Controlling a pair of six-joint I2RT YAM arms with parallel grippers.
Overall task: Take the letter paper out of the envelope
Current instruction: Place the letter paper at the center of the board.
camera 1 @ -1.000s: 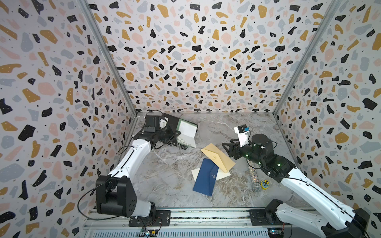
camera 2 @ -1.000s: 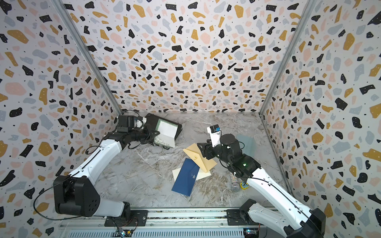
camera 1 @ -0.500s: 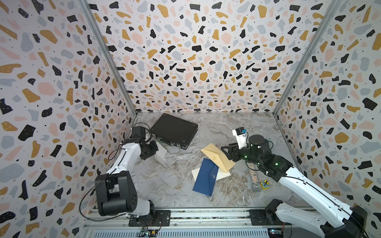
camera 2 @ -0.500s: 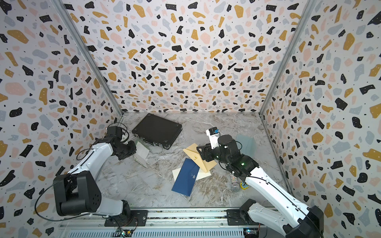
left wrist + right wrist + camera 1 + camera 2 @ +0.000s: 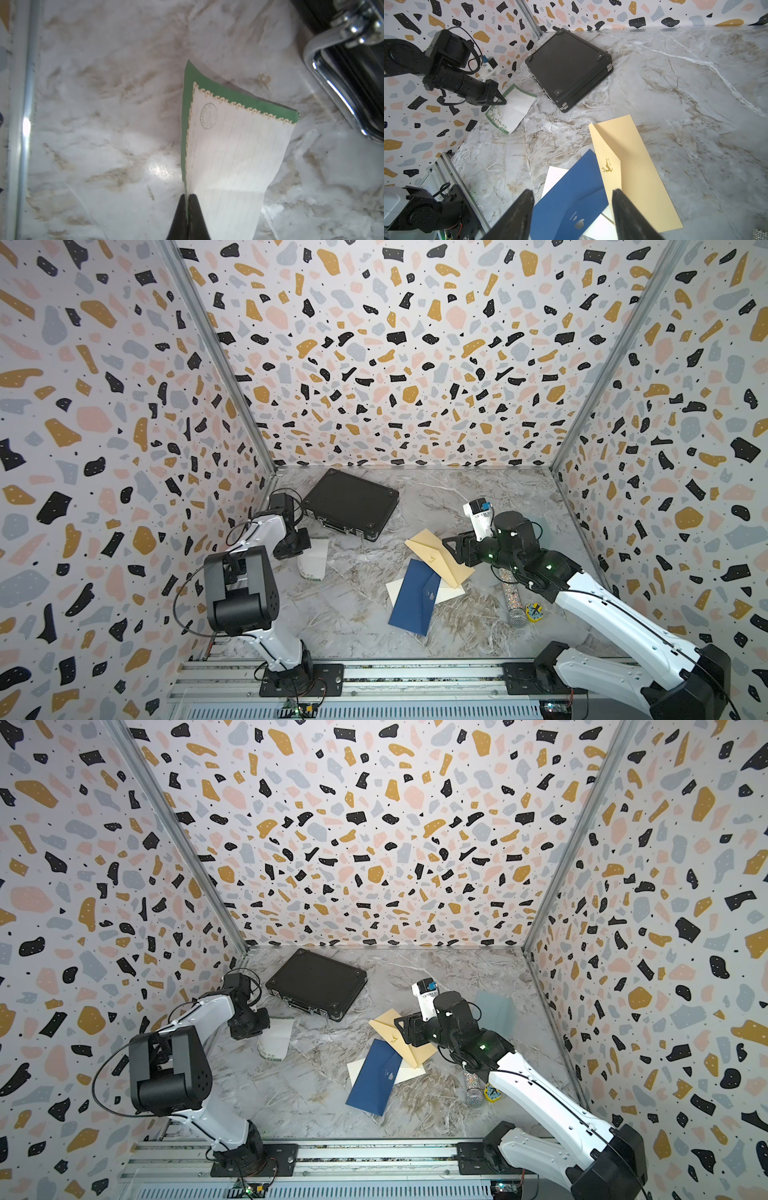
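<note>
The letter paper point(image 5: 232, 155) is a lined white sheet with a green scalloped border and a round stamp. My left gripper point(image 5: 188, 196) is shut on one edge of it. The paper point(image 5: 313, 560) shows in both top views near the left wall, sloping down from the left gripper point(image 5: 305, 542) to the marble floor. It is clear of every envelope. A tan envelope point(image 5: 440, 558), a blue envelope point(image 5: 413, 599) and a white one point(image 5: 395, 588) overlap mid-floor. My right gripper point(image 5: 573, 192) hangs open above them, holding nothing.
A closed black case point(image 5: 349, 504) with a chrome handle point(image 5: 332, 83) lies at the back left, close to the paper. A glitter microphone point(image 5: 513, 601) and a small yellow object point(image 5: 534, 612) lie under the right arm. A pale grey-green sheet point(image 5: 494, 1011) lies behind the right arm.
My left gripper has carried the paper from over the black case forward and down to the floor by the left wall. The right gripper has barely moved.
</note>
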